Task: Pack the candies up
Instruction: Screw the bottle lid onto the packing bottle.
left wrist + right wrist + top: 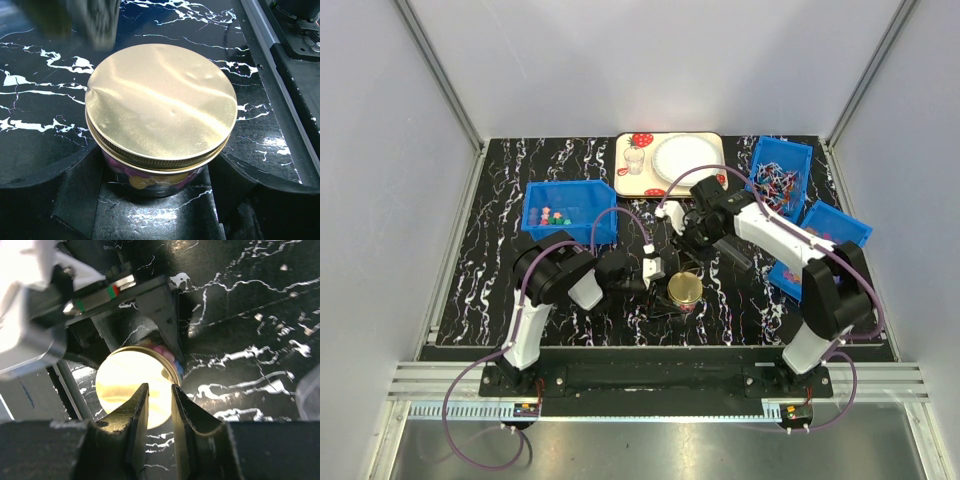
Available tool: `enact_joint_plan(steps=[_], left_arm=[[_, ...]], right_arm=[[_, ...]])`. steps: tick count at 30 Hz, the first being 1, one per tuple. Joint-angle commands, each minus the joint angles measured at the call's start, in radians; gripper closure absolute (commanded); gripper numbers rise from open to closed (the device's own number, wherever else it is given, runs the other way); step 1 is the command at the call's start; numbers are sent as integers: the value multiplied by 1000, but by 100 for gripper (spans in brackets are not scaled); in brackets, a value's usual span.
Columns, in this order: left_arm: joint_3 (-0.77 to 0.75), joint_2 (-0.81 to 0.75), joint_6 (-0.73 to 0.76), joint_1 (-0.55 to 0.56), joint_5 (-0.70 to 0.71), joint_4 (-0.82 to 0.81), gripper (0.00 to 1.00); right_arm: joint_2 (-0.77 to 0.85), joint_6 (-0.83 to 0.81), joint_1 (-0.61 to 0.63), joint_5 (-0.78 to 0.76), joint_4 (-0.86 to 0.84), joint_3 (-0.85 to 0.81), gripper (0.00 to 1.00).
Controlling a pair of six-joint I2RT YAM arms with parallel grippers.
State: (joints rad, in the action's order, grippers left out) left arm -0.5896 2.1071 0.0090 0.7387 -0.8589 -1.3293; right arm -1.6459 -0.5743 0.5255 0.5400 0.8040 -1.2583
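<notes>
A glass jar with a gold lid [684, 290] stands on the black marbled table in front of the arms. Pink and yellow candies [135, 180] show through its glass under the lid [160, 107]. My left gripper [157, 189] is shut on the jar, one finger on each side of the glass. My right gripper [160, 387] hovers above the lid [125, 385], its fingers a narrow gap apart with nothing between them. More candies [555, 215] lie in the blue bin [535, 230] at the left. From above, the right gripper [692, 240] is just behind the jar.
A strawberry-print tray [630, 185] at the back holds a white plate [685, 158] and a small cup [635, 160]. A blue bin of thin stick-like sweets [780, 180] and another blue bin [830, 235] stand at the right. The left gripper's body [100, 295] fills the right wrist view's upper left.
</notes>
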Motion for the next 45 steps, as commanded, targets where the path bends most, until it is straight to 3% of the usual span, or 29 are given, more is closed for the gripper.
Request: enact_joint_plan(steps=[1,25,45], left_arm=[[-15,-4,-3,-7,34,-338,31],[-15,-6,-4,-9,34,-337,31],[-15,-4,-3,-9,37,-337,31]], right_arm=[[-57,13,28,54,-26,-59,69],[-115,-12,45,34,-17,-23,68],[32,-47,44,-77,18,171,76]])
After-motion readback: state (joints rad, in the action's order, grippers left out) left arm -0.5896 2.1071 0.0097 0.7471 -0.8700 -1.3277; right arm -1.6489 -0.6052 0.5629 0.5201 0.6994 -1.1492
